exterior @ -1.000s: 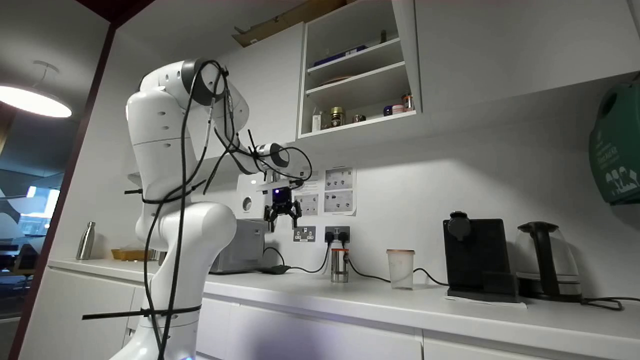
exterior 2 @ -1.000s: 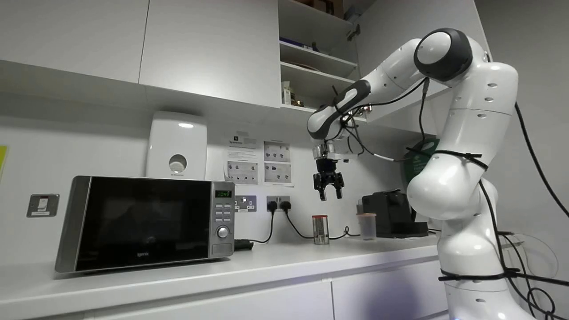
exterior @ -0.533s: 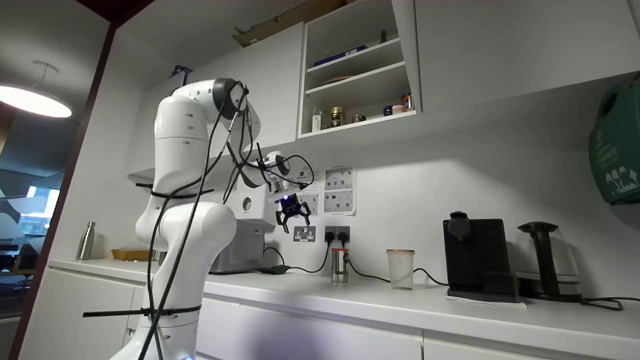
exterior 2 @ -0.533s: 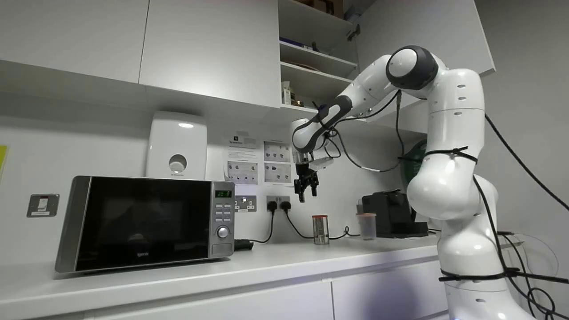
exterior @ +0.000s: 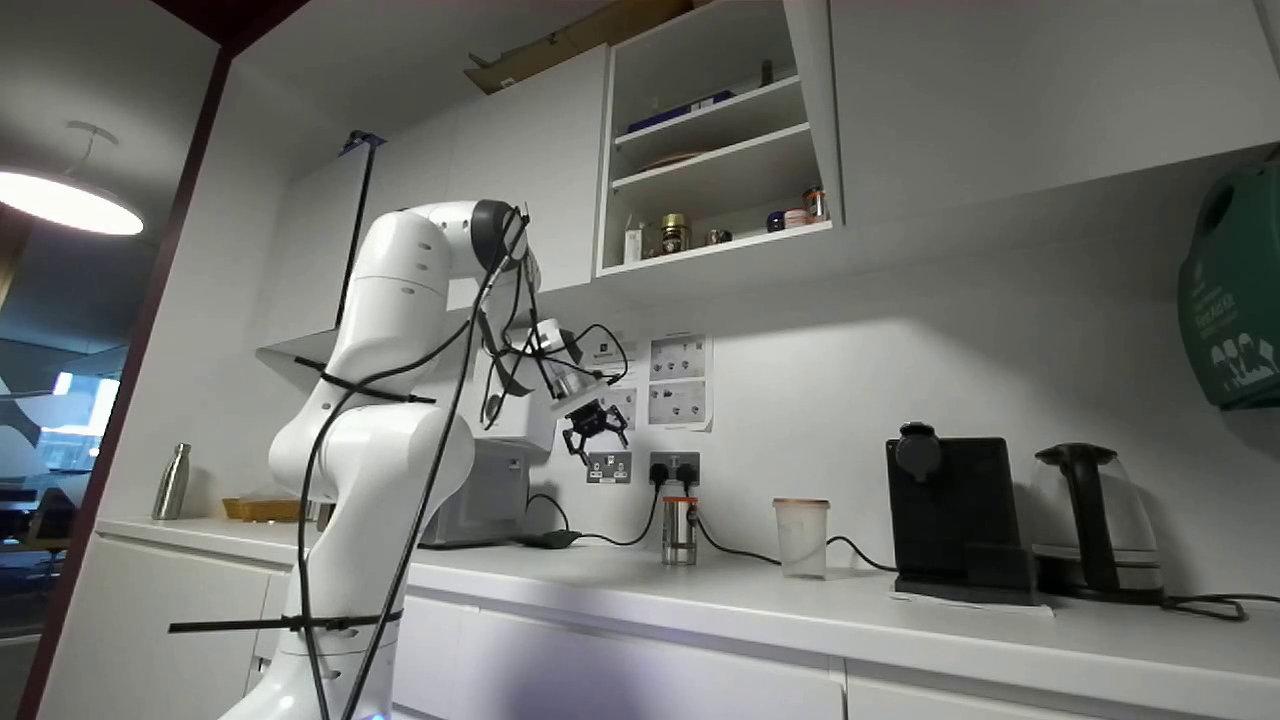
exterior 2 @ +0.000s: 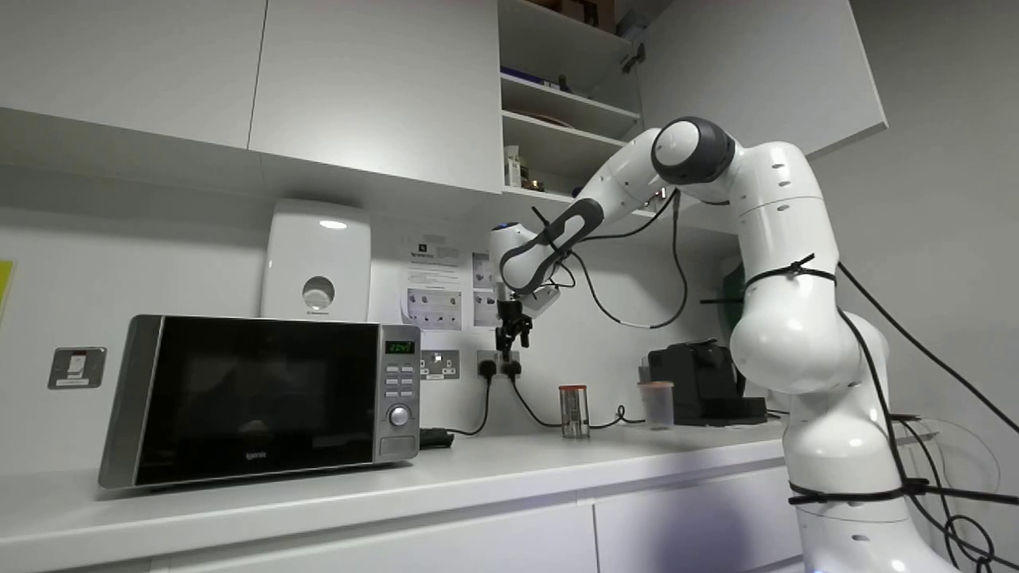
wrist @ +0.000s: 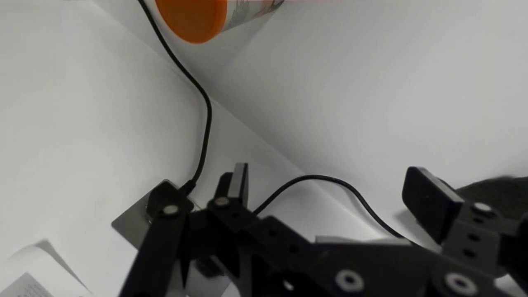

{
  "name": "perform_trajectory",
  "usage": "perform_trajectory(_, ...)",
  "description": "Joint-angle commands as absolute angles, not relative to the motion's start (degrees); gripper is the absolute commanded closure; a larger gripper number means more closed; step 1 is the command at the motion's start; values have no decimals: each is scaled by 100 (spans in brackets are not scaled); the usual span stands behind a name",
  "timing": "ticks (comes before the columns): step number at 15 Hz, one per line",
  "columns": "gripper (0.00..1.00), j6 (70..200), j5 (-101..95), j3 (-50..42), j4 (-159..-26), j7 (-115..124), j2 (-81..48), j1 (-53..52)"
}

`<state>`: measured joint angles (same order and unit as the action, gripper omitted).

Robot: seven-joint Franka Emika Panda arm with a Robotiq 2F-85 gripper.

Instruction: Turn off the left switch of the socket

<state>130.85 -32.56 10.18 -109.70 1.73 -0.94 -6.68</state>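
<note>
Gripper (wrist: pixel 328 187): spread wide, holding nothing; I have it tilted, presumably for pressing.
Socket (exterior: pixel 609 470): beyond the gripper and apart, plugless.

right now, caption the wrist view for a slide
Open claw in front of cables and a plug, jar at top edge.
</note>
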Motion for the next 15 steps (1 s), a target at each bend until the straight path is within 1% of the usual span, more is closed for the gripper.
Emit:
perform_trajectory(1, 0, 13074, -3338, 939, -10898, 236, -160, -749)
perform_trajectory(6, 0, 13074, -3378, 929, -10807, 249, -216, -753)
perform_trajectory(7, 0, 13262, -3275, 917, -10923, 152, -169, -729)
perform_trajectory(11, 0, 13455, -4634, 744, -11002, 63, -250, -634)
perform_trajectory(15, 0, 13351, -6055, 518, -10792, -42, -534, -578)
